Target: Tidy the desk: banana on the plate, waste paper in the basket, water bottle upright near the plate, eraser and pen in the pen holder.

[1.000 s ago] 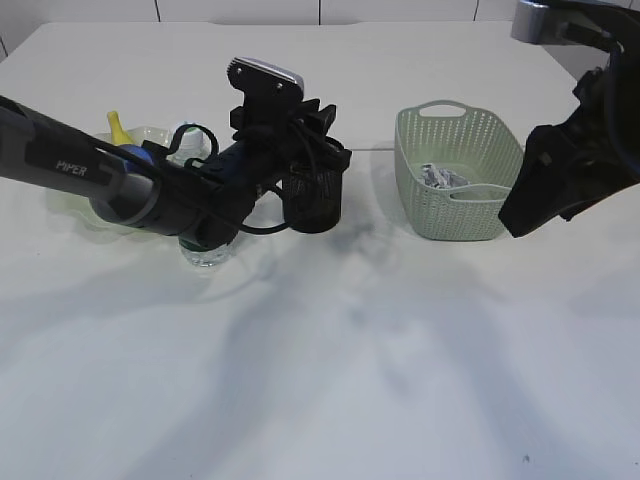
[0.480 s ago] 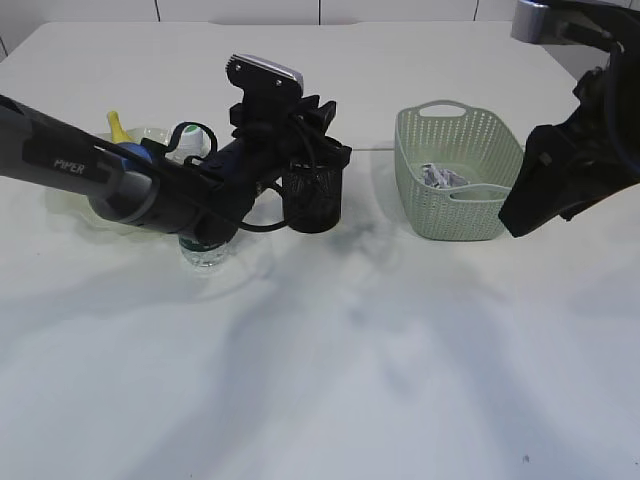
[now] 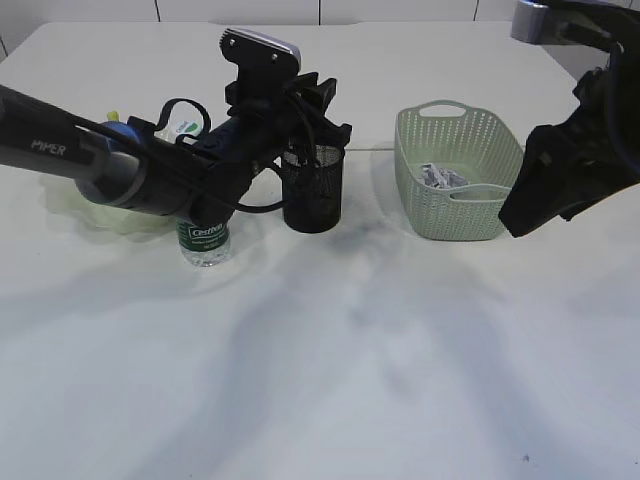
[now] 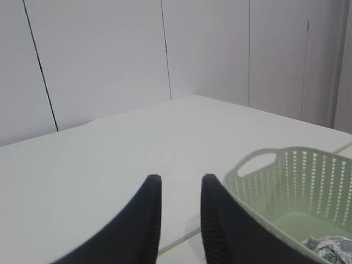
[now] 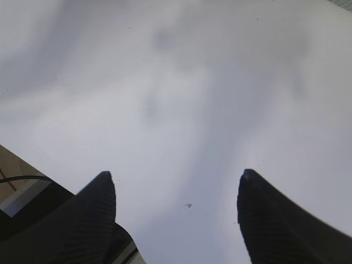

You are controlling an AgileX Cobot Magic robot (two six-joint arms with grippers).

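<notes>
The black mesh pen holder (image 3: 312,198) stands at mid desk; its contents do not show, so eraser and pen are hidden. My left gripper (image 3: 325,108) hovers just above its rim, jaws slightly apart and empty (image 4: 179,177). The water bottle (image 3: 205,240) stands upright beside the pale green plate (image 3: 95,215). Only the banana's tip (image 3: 113,117) shows behind the arm. The sage-green basket (image 3: 455,185) holds the waste paper (image 3: 440,177); both also show in the left wrist view, the basket (image 4: 291,181) and the paper (image 4: 330,247). My right gripper (image 3: 520,215) is wide open and empty (image 5: 176,175) over the bare desk.
The white desk (image 3: 330,360) stretches bare in front. My left arm (image 3: 120,175) lies across the plate and bottle. A pale wall stands behind the desk in the left wrist view (image 4: 110,55). The desk's edge shows in the right wrist view (image 5: 22,181).
My left gripper has lifted up and away from the pen holder's mouth, uncovering more of the bottle. The right arm has not moved.
</notes>
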